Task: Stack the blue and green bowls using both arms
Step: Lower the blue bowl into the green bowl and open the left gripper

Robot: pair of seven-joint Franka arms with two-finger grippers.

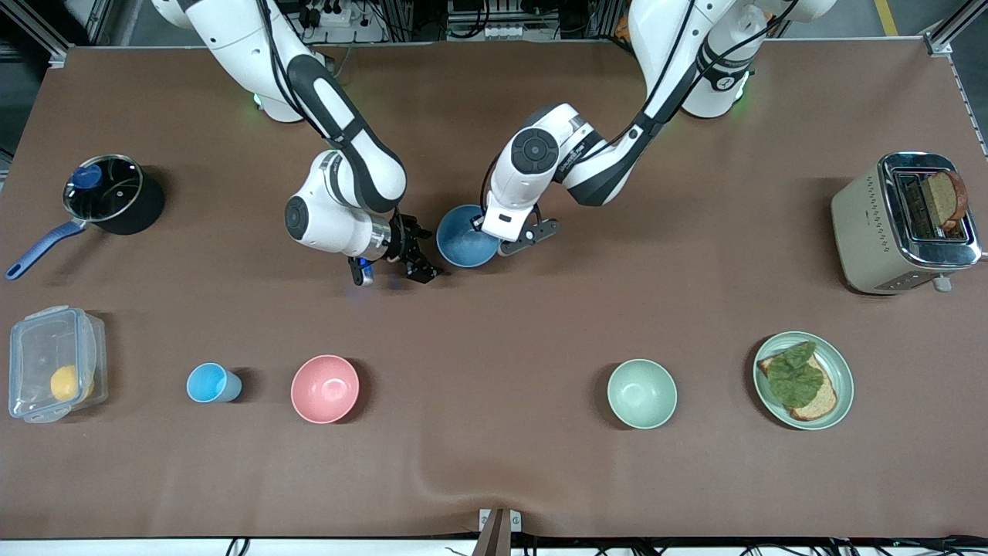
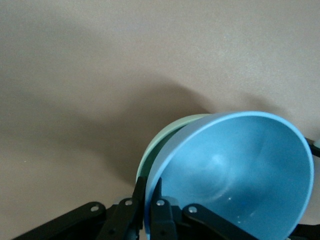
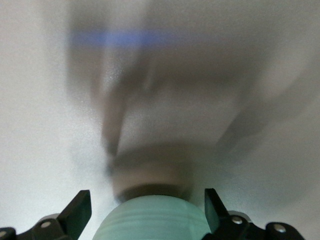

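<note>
Brown cloth covers the long table (image 1: pixel 494 463), and nine loose things sit on it. At the right arm's end stand one black pot with a glass lid and blue handle (image 1: pixel 108 197) and one clear plastic lidded box (image 1: pixel 54 374) with something yellow inside. Next come one small light-blue cup (image 1: pixel 212 383) and one pink bowl (image 1: pixel 325 388). Bowls number four: pink, blue and two green.

The right gripper (image 1: pixel 427 253) hangs low at mid-table with its fingers (image 3: pixel 75 212) spread wide, just beside the stack.

The round medium-blue bowl (image 1: pixel 465 238) sits tilted inside the sage-green bowl (image 2: pixel 159 139), whose rim shows in the left wrist view. The left gripper (image 1: pixel 509 243) has its fingers (image 2: pixel 160 212) pinched on the blue bowl's rim.

Toward the left arm's end are one paler mint-green bowl (image 1: pixel 641 393), one shallow green plate (image 1: pixel 843 374) with bread and a leaf, and one beige toaster (image 1: pixel 868 232) holding one slice
</note>
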